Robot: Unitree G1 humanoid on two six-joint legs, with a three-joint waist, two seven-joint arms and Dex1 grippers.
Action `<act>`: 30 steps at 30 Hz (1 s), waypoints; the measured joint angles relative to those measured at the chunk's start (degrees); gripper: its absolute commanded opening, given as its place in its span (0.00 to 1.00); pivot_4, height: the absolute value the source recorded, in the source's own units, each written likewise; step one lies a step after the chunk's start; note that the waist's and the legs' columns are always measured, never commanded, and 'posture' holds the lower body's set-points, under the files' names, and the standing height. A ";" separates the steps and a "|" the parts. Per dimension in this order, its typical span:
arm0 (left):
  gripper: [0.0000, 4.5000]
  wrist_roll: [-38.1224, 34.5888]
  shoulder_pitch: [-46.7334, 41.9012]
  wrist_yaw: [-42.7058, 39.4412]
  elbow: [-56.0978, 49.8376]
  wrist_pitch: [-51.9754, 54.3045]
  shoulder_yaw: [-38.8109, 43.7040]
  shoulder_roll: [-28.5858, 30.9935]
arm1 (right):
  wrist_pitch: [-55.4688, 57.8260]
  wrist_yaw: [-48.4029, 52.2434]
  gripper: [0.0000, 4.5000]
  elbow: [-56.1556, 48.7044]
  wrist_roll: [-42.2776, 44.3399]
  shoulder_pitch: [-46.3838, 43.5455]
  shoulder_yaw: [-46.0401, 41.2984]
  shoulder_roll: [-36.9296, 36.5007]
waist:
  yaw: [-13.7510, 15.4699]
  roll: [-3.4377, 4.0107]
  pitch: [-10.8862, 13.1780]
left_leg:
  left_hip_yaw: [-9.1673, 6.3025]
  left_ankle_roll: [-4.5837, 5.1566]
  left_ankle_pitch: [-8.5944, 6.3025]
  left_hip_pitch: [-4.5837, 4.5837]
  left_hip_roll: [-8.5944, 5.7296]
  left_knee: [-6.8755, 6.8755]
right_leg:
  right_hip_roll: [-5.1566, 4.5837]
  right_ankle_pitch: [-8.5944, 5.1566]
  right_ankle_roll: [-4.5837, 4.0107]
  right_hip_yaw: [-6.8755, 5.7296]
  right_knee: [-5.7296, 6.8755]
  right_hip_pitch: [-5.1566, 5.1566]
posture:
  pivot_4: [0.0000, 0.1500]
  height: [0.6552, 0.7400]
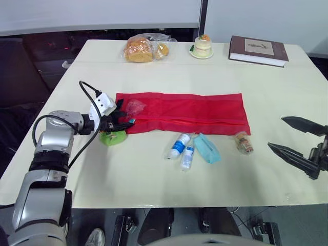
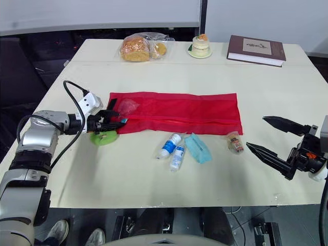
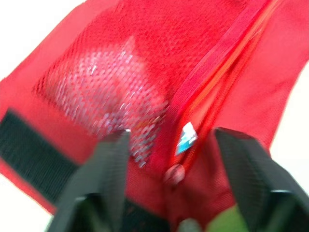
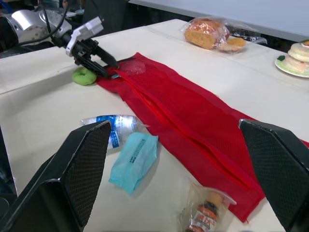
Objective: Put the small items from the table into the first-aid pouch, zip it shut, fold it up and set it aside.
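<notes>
Left gripper point(image 1: 124, 121) is open, its fingers straddling the near end of the red mesh pouch point(image 1: 195, 113) with the corner of a shiny wrapper between them. Right gripper point(image 1: 275, 132) is spread wide and empty, with the bagged bottle point(image 1: 243, 142) just ahead of it. Two small bottles point(image 1: 178, 145) and a teal packet point(image 1: 207, 148) lie between the grippers. Risk: closing on mesh instead of the wrapper would drag the pouch and shove the green item point(image 1: 114, 137) under the left gripper. The green item is part-hidden, and I can't tell how far the zip is open.
</notes>
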 measured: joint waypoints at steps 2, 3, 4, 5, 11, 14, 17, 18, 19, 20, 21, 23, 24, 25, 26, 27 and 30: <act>0.99 -1.12 -0.72 -1.66 -2.83 1.92 -0.11 -0.31 | -0.05 -0.75 1.00 -0.86 0.44 0.00 0.15 0.19 | 0.39 0.00 0.00 | -0.01 0.00 0.00 0.00 0.00 0.01 | 0.04 0.00 0.00 -0.01 0.01 0.00 | 1.00 0.87; 0.99 -1.20 -1.39 -1.96 -3.93 2.45 -0.16 -0.71 | -0.07 -1.21 1.00 -1.36 0.69 -0.10 0.42 0.30 | 0.62 0.00 0.00 | -0.03 -0.01 0.01 0.00 -0.01 0.03 | 0.08 0.00 0.00 -0.04 0.02 0.02 | 1.00 0.87; 0.99 -1.07 -2.85 -2.04 -5.07 2.72 -0.51 -1.80 | -0.07 -2.03 1.00 -2.02 1.09 -0.18 1.01 0.48 | 0.82 -0.02 -0.01 | -0.09 -0.01 0.01 0.00 -0.04 0.07 | 0.07 0.00 0.00 -0.07 0.02 0.06 | 1.00 0.87; 0.99 -0.91 -4.07 -1.80 -5.94 2.62 -1.18 -2.79 | -0.07 -2.68 1.00 -2.54 1.21 -0.29 1.80 0.58 | 0.90 -0.02 -0.01 | -0.09 -0.01 0.01 0.00 -0.06 0.08 | 0.07 0.00 0.00 -0.06 0.02 0.08 | 1.00 0.87; 0.99 3.75 -9.00 0.63 -3.00 -1.62 -7.06 -9.11 | -0.24 -6.45 1.00 -3.71 -0.22 -1.60 5.35 0.80 | 0.55 -0.03 -0.01 | -0.02 0.00 0.01 0.00 -0.10 0.09 | 0.12 0.00 0.01 0.00 0.02 0.07 | 1.00 0.87; 0.99 7.76 -13.46 1.97 3.00 -7.55 -10.76 -12.93 | -0.25 -10.22 1.00 -5.27 -1.24 -3.53 7.49 1.08 | 0.53 -0.03 -0.01 | -0.02 0.00 0.01 0.01 -0.10 0.09 | 0.16 0.00 0.01 0.01 0.03 0.07 | 1.00 0.87; 0.99 10.31 -15.64 2.95 8.21 -11.53 -12.11 -15.24 | -0.24 -12.68 1.00 -6.54 -1.62 -4.12 8.42 1.26 | 0.43 -0.04 0.00 | -0.01 0.01 0.01 0.00 -0.09 0.09 | 0.20 0.00 0.01 0.02 0.03 0.06 | 1.00 0.87; 0.99 11.18 -16.53 3.51 10.59 -13.16 -12.67 -16.19 | -0.24 -13.83 1.00 -7.05 -1.80 -4.20 8.68 1.35 | 0.48 -0.04 0.00 | -0.01 0.01 0.01 0.00 -0.09 0.09 | 0.19 0.00 0.01 0.02 0.03 0.06 | 1.00 0.87; 0.99 12.06 -17.53 4.09 13.17 -14.60 -13.13 -17.38 | -0.23 -15.10 1.00 -7.54 -1.98 -4.44 8.79 1.49 | 0.53 -0.05 0.00 | -0.02 0.01 0.01 -0.02 -0.10 0.09 | 0.19 0.00 0.01 0.02 0.02 0.06 | 1.00 0.87; 0.99 12.56 -17.93 4.33 14.36 -15.33 -13.26 -18.07 | -0.23 -15.80 1.00 -7.97 -2.02 -4.47 8.79 1.59 | 0.53 -0.06 0.01 | -0.02 0.01 0.01 -0.03 -0.10 0.09 | 0.19 0.00 0.01 0.02 0.02 0.06 | 1.00 0.87; 0.99 12.97 -18.40 4.58 15.96 -16.51 -13.49 -18.70 | -0.23 -16.49 1.00 -8.39 -2.00 -4.38 8.80 1.68 | 0.53 -0.06 0.01 | -0.02 0.01 0.01 -0.03 -0.10 0.09 | 0.19 0.00 0.01 0.02 0.02 0.06 | 1.00 0.87; 0.99 14.06 -18.93 4.72 18.31 -19.11 -13.86 -19.26 | -0.20 -17.58 1.00 -8.77 -2.01 -3.49 8.72 1.75 | 0.50 -0.06 0.01 | -0.02 0.01 0.01 -0.03 -0.10 0.09 | 0.20 0.00 0.01 0.03 0.02 0.06 | 1.00 0.87; 0.99 14.77 -19.12 4.71 19.02 -20.22 -14.08 -19.26 | -0.20 -17.87 1.00 -8.83 -2.01 -2.95 8.65 1.79 | 0.46 -0.06 0.01 | -0.01 0.01 0.01 -0.02 -0.10 0.09 | 0.20 0.00 0.01 0.03 0.02 0.05 | 1.00 0.87; 0.99 15.11 -19.40 4.82 20.01 -21.50 -14.19 -19.32 | -0.20 -18.16 1.00 -8.93 -1.99 -2.42 8.57 1.80 | 0.48 -0.06 0.01 | -0.02 0.01 0.01 -0.02 -0.10 0.09 | 0.20 0.00 0.01 0.02 0.03 0.05 | 1.00 0.87; 0.99 15.65 -19.67 5.14 20.88 -22.49 -14.22 -19.39 | -0.20 -18.45 1.00 -9.03 -1.93 -2.16 8.53 1.80 | 0.50 -0.06 0.01 | -0.03 0.01 0.01 -0.02 -0.09 0.09 | 0.20 0.01 0.01 0.02 0.04 0.06 | 1.00 0.87; 0.99 15.95 -19.79 5.34 21.17 -22.95 -14.24 -19.42 | -0.20 -18.58 1.00 -9.03 -1.90 -2.13 8.52 1.80 | 0.51 -0.06 0.01 | -0.03 0.01 0.01 -0.02 -0.09 0.09 | 0.20 0.01 0.01 0.02 0.04 0.06 | 1.00 0.87; 0.87 17.11 -20.76 6.56 23.66 -25.51 -14.27 -19.98 | -0.20 -19.00 1.00 -9.37 -1.62 -1.64 8.49 1.81 | 0.54 -0.06 0.00 | -0.03 0.01 0.01 -0.02 -0.10 0.09 | 0.20 0.01 0.01 0.02 0.03 0.06 | 1.00 0.87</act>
